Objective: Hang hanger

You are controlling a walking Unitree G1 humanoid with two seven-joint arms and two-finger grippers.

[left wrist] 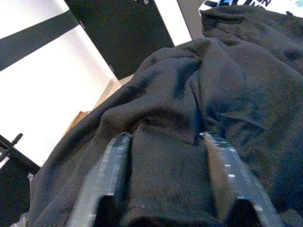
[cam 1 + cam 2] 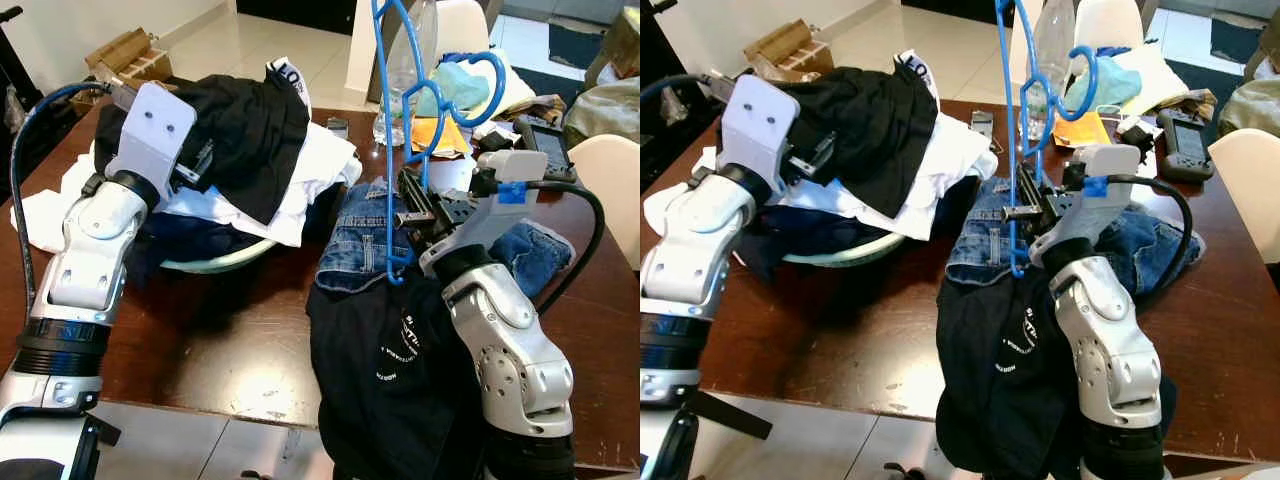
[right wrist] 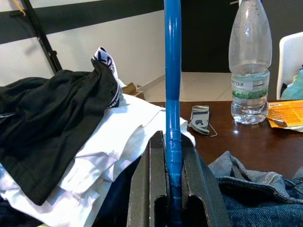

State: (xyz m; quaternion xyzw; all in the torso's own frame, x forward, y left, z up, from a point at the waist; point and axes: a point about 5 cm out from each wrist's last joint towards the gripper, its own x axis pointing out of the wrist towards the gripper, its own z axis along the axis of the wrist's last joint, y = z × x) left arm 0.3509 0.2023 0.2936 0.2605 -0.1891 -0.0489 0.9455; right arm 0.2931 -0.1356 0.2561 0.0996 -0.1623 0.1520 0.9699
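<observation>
A dark wooden bench [image 2: 230, 340] carries a heap of clothes, jeans [image 2: 350, 235] and a water bottle [image 3: 249, 66]. The right gripper [image 3: 173, 156] has its jaws clamped on a blue hanger [image 2: 385, 120], whose bar runs upright between them. The left gripper [image 1: 165, 161] rests with jaws spread on a black garment [image 1: 213, 94] atop the heap

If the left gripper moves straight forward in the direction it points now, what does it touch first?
Most likely the black garment on top of the laundry pile: the open left gripper points straight into its folds, already very close, though exact depth is unclear.
</observation>
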